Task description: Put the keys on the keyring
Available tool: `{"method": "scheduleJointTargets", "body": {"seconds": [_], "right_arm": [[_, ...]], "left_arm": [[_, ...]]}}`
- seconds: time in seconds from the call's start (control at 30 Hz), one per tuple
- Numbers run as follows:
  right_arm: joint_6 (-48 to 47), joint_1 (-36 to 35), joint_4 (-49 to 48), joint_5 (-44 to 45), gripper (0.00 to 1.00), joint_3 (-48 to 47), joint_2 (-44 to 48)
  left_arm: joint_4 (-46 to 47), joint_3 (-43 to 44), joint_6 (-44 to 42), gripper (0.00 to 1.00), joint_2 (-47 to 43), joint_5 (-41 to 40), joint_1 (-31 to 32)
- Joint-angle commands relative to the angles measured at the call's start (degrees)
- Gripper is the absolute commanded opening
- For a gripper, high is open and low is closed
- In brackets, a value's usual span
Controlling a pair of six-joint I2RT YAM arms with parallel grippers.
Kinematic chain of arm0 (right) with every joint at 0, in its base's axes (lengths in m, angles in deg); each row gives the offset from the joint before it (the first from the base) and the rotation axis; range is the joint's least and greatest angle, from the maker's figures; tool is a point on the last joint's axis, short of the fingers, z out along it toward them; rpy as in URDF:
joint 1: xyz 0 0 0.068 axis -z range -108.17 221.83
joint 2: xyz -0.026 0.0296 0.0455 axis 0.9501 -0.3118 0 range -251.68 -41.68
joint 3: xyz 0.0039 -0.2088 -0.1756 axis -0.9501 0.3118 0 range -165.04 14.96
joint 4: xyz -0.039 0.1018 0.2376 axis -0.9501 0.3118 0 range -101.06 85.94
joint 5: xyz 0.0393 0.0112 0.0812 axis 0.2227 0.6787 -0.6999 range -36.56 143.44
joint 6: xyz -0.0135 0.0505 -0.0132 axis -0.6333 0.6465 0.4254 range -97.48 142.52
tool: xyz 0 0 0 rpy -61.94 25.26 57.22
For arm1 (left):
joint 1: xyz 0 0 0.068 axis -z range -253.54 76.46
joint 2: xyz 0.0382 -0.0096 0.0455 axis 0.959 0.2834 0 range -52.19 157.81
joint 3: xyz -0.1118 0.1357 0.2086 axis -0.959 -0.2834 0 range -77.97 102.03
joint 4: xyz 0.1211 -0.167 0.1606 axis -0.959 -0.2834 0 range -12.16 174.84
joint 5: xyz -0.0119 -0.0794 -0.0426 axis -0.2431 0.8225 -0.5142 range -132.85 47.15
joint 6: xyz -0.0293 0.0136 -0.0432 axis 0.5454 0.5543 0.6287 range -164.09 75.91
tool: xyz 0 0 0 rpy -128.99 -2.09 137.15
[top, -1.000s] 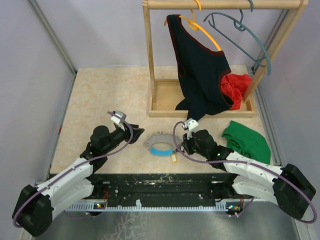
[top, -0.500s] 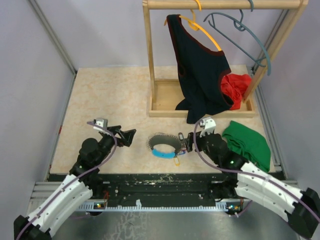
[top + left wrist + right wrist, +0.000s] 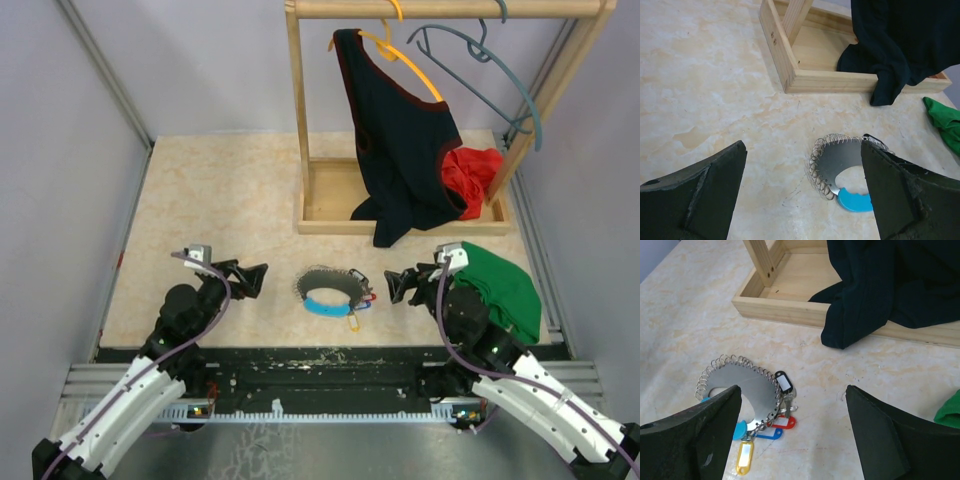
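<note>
One keyring (image 3: 329, 290), a coil of grey wire with a single light-blue section (image 3: 854, 200), lay flat on the bench (image 3: 220, 190) near its front edge, midway between the two arms. Four keys (image 3: 783, 423) clustered against the coil on the side nearer the right arm, with heads of black, red, blue and yellow. The black one rested on the coil itself and the other three fanned out beside it. Whether any was threaded onto the wire could not be told. The left gripper (image 3: 250, 279) faced the ring from one side with its jaws spread wide, holding and touching nothing. The right gripper (image 3: 396, 287) faced it from the other side, its jaws likewise wide apart and empty, clear of the keys. Behind the ring stood one wooden rack (image 3: 310, 150) with a tray base. It carried two hangers, a yellow one (image 3: 410, 68) bearing one dark garment (image 3: 400, 150) and a bare grey-blue one (image 3: 500, 75). One red cloth (image 3: 478, 172) sat in the tray, and one green cloth (image 3: 505, 285) lay on the bench just beside the right arm.
</note>
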Motion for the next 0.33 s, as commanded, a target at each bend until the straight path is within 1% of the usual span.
{"method": "scheduleJointTargets", "body": {"seconds": [0.0, 0.3], "right_arm": [[-0.2, 0.2, 0.3, 0.9, 0.85, -0.2, 0.6], [-0.1, 0.2, 0.5, 1.2, 0.85, -0.2, 0.6]], "left_arm": [[0.4, -0.6, 0.2, 1.00, -0.9, 1.7, -0.2], [0.7, -0.4, -1.3, 1.00, -1.3, 3.5, -0.2]]}}
